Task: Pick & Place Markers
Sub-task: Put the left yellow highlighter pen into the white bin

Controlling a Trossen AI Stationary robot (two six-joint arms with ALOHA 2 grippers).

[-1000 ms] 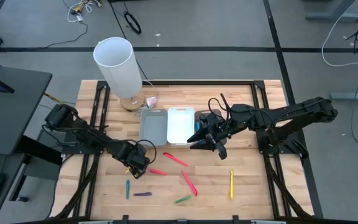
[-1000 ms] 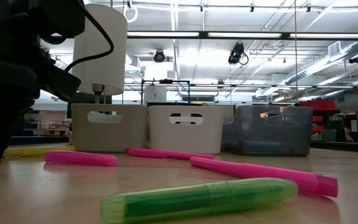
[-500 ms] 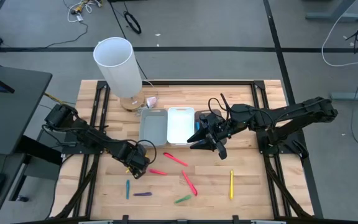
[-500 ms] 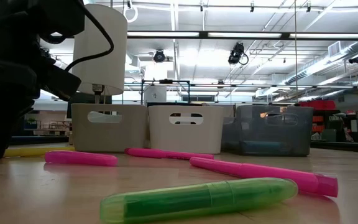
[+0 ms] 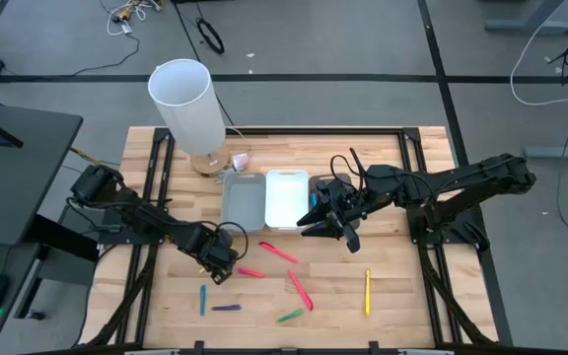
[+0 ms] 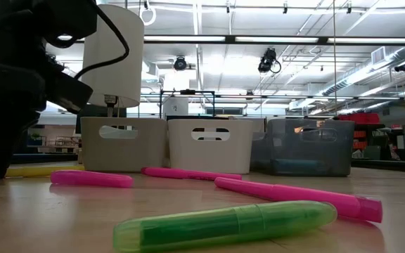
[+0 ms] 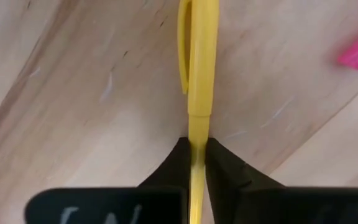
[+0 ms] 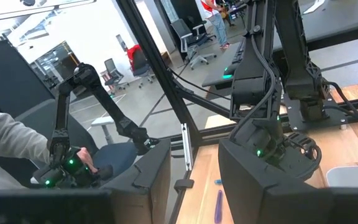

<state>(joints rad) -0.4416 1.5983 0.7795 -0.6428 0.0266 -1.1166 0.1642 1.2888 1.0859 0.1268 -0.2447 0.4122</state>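
Yellow marker (image 7: 199, 68) lies flat on the wooden table (image 5: 402, 296) with the left gripper (image 7: 193, 163) clamped on its barrel, fingers pinched tight; not yet lifted. From above, this sits left of centre, near a pink marker (image 5: 250, 272). Right gripper (image 5: 335, 225) hovers beside the white bin (image 5: 286, 197); jaws partly apart, and nothing is between them. Loose on the table: pink (image 5: 278, 251), pink (image 5: 301, 290), pink, green (image 5: 290, 316), purple (image 5: 227, 308), blue (image 5: 202, 299) and a second yellow (image 5: 368, 292). Grey and white bins look empty; a blue marker is in the dark bin. Judged progress: early, most markers unplaced.
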